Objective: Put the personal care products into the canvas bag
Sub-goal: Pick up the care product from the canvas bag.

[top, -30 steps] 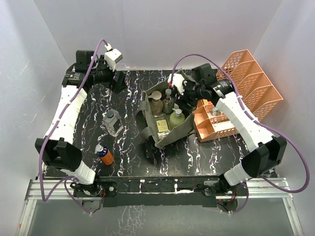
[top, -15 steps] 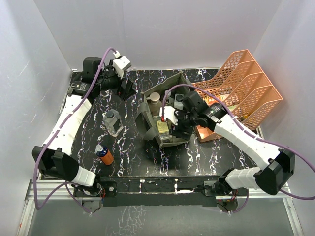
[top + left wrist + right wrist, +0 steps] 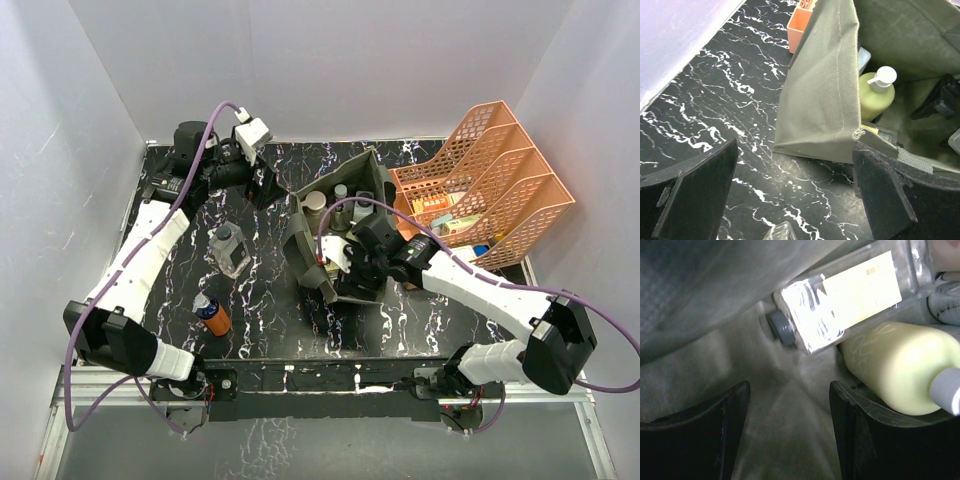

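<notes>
Olive canvas bag [image 3: 820, 90]: right gripper [image 3: 789, 396] is hovering inside, open, empty; wide-open left gripper [image 3: 795, 186] is likely needing clear bottle [image 3: 230, 250] or orange bottle [image 3: 212, 315] next.

A table [image 3: 270, 330] fills the middle of the scene, its top black with white marble-like veins [image 3: 740, 100]. Plain pale panels close it in on three sides: a back wall [image 3: 330, 60], a left wall [image 3: 60, 150] and a right wall [image 3: 590, 120], all white with a faint lilac cast. In the left wrist view the wall [image 3: 675, 30] meets the tabletop at a straight edge. An orange lattice organizer [image 3: 490, 170] stands at the far right corner, near the right wall. Silver metal rails [image 3: 320, 385] run along the near edge, with a dull grey surface [image 3: 300, 450] below them. The light is soft and even, and the shadows are weak.
</notes>
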`<state>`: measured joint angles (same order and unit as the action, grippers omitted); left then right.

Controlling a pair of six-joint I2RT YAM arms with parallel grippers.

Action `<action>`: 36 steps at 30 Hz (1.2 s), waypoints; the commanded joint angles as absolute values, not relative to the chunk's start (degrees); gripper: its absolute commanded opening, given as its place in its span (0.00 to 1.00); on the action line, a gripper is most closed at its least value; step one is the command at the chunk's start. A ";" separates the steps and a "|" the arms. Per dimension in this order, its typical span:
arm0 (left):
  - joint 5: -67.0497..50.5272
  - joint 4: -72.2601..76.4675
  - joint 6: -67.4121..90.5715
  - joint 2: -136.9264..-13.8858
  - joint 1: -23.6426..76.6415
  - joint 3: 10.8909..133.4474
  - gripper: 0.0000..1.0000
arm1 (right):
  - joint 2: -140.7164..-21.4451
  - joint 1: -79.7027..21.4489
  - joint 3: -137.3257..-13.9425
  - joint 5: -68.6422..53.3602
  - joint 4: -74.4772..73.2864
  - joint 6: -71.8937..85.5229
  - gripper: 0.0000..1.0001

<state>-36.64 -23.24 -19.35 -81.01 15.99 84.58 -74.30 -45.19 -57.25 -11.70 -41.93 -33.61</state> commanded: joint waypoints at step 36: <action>-18.95 -14.33 -14.43 -74.59 16.75 75.05 0.95 | -90.65 -46.51 -49.57 10.65 -15.73 10.58 0.99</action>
